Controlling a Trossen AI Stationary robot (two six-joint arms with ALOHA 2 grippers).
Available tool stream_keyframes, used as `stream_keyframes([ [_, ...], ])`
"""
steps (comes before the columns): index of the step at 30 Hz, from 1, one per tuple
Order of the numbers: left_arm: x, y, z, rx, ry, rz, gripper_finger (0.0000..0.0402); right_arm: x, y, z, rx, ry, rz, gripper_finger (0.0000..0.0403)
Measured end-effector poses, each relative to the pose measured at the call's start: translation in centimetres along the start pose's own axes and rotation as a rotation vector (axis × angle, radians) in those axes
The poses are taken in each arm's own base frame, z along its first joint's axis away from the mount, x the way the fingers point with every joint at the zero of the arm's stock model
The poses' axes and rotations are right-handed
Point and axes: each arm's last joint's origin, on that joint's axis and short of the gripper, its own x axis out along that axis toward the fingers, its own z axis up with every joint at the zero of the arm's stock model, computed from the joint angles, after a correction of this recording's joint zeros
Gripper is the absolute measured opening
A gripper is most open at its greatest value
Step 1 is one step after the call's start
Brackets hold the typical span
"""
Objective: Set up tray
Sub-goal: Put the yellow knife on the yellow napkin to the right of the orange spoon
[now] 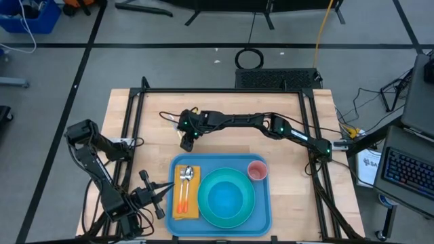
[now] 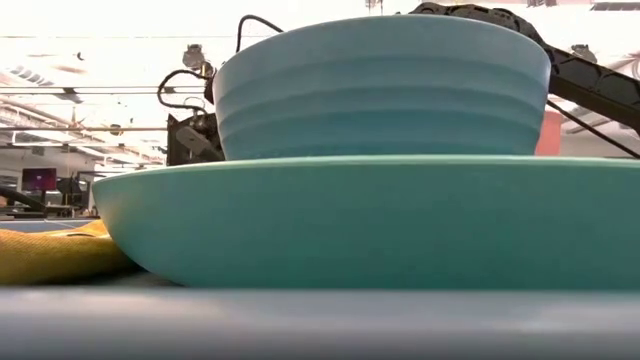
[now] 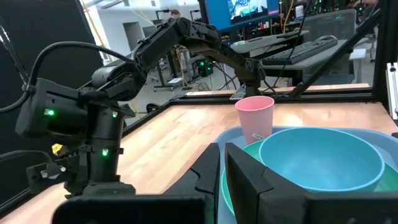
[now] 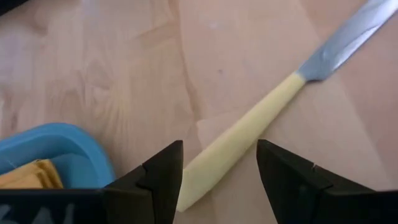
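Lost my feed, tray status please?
Right hand open, poised over the knife on the table. Left hand shut beside the tray. Nothing blocking.

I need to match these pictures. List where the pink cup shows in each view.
High view: pink cup at the tray's far right corner.
Low view: only a pink sliver behind the bowl.
Left wrist view: cup beyond the bowl.
Right wrist view: not in it.
Shared landmark: the bowl.

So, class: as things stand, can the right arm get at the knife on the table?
Probably yes: the right gripper hangs just above the knife, fingers open either side of its pale handle, with nothing between them.
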Motion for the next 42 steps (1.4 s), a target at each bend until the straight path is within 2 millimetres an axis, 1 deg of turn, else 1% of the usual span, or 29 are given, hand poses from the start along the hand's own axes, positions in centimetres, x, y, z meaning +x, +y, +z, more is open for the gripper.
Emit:
stream_keyframes([
  [4,0.0,0.0,0.0,0.001,-0.002,0.001,0.0031,0.0,0.1,0.0,0.018,0.002,0.006,0.0194],
  [8,0.0,0.0,0.0,0.001,-0.003,0.002,0.0031,0.7,-0.2,-0.5,0.025,0.016,0.004,0.0194],
  [13,0.0,0.0,0.0,0.005,-0.008,0.004,0.0031,2.1,-0.5,-1.2,0.039,0.028,0.023,0.0194],
  [18,0.0,0.0,0.0,0.006,-0.002,0.002,0.0031,2.3,-0.7,-1.3,0.041,0.025,0.017,0.0194],
  [25,0.0,0.0,0.0,0.009,0.001,0.0,0.0031,2.4,-0.3,-1.8,-0.043,0.051,-0.043,0.0194],
  [28,0.0,0.0,0.0,0.009,0.001,0.001,0.0031,2.6,0.5,-2.2,-0.129,0.061,-0.121,0.0194],
  [30,0.0,0.0,0.0,0.008,0.001,0.0,0.0031,2.7,1.0,-2.3,-0.167,0.055,-0.144,0.0192],
  [33,0.0,0.0,0.0,0.007,0.001,0.0,0.0031,2.8,1.2,-2.2,-0.172,0.045,-0.138,0.018],
  [36,0.0,0.0,0.0,0.007,0.001,0.0,0.0031,2.8,1.1,-2.2,-0.172,0.044,-0.144,0.0159],
  [42,0.0,0.0,0.0,0.006,0.002,0.0,0.0031,2.8,0.8,-2.0,-0.167,0.033,-0.135,0.0101],
])
